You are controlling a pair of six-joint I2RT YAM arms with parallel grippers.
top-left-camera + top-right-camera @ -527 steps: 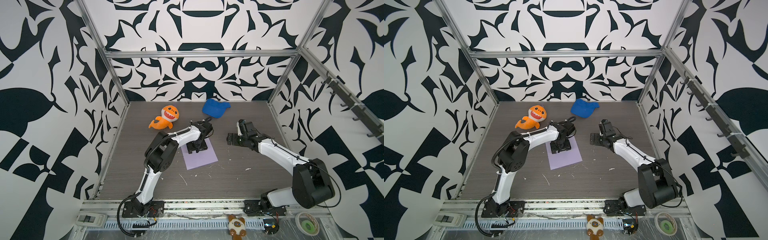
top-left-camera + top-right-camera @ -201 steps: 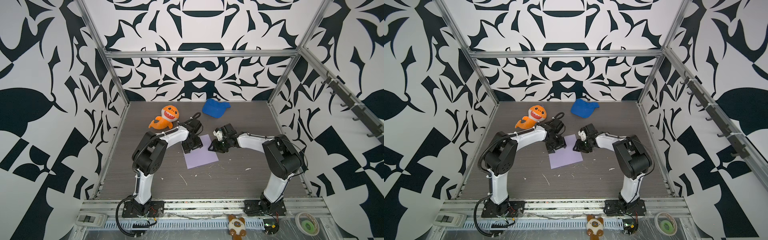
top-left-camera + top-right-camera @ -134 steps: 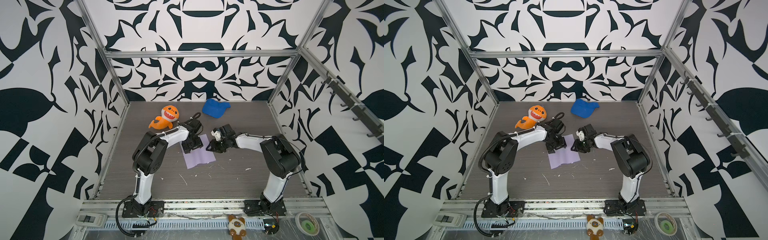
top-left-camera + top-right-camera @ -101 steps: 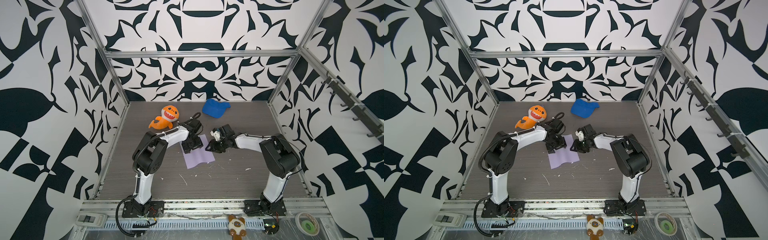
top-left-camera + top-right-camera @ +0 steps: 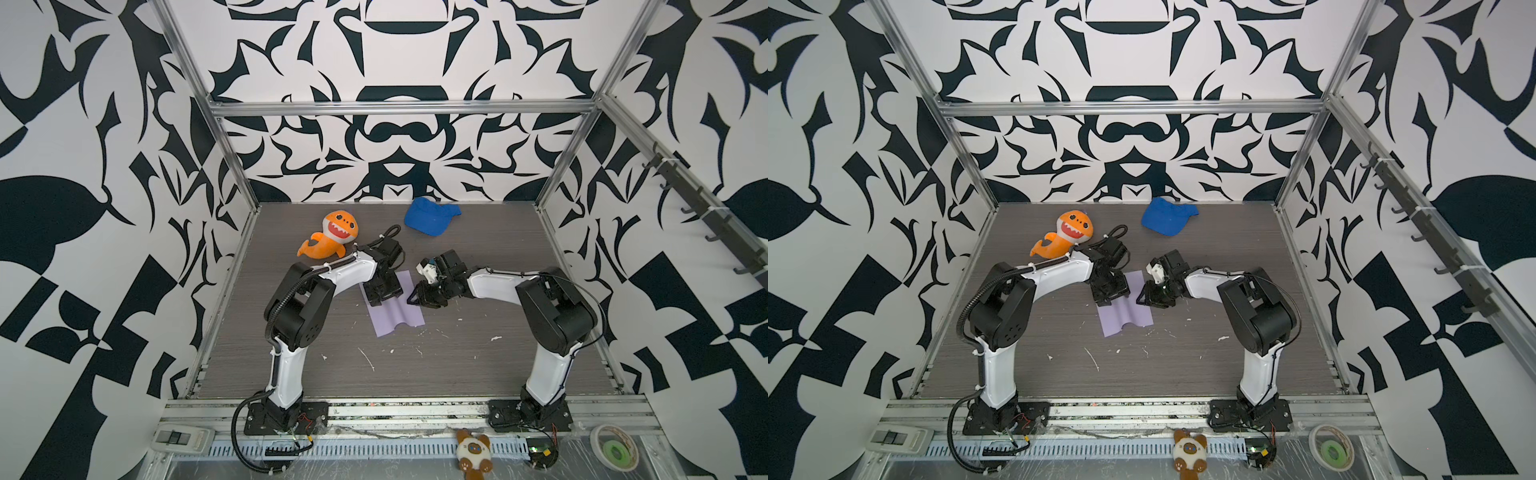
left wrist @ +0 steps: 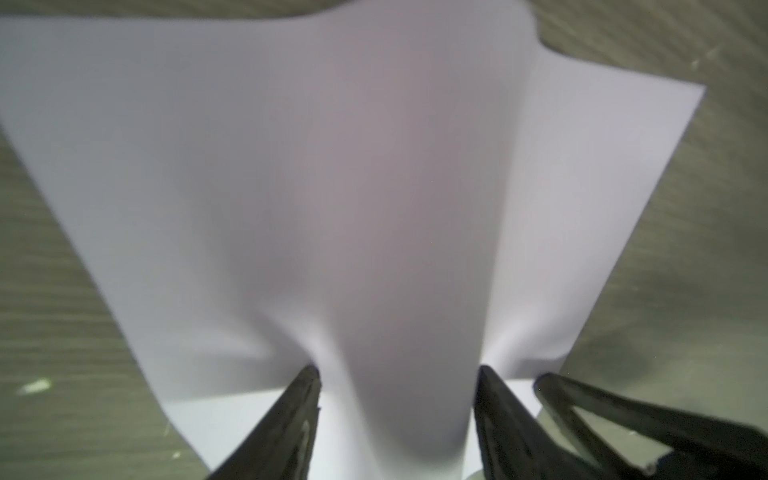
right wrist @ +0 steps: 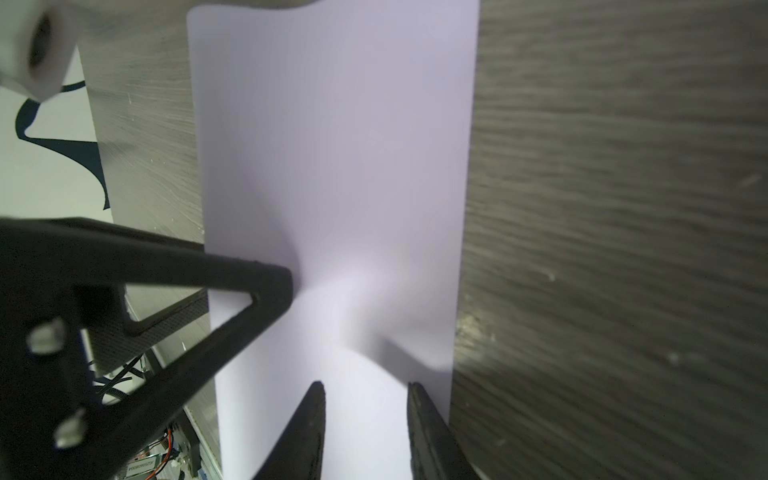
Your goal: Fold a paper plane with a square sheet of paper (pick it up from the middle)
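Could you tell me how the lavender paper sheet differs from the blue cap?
The lavender paper sheet is thin, buckled into a ridge; the blue cap is thicker fabric. The sheet lies mid-table, with the left gripper and right gripper on it; the cap lies near the back wall, untouched. Both rest on the table.

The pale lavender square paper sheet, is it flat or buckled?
Buckled: the lavender paper sheet humps into a ridge along its middle, between the fingers of the left pincer; no sharp crease.

Twin high front views down onto whole table (image 5: pixel 498 353); wrist cameras close over shared paper (image 6: pixel 332 166).
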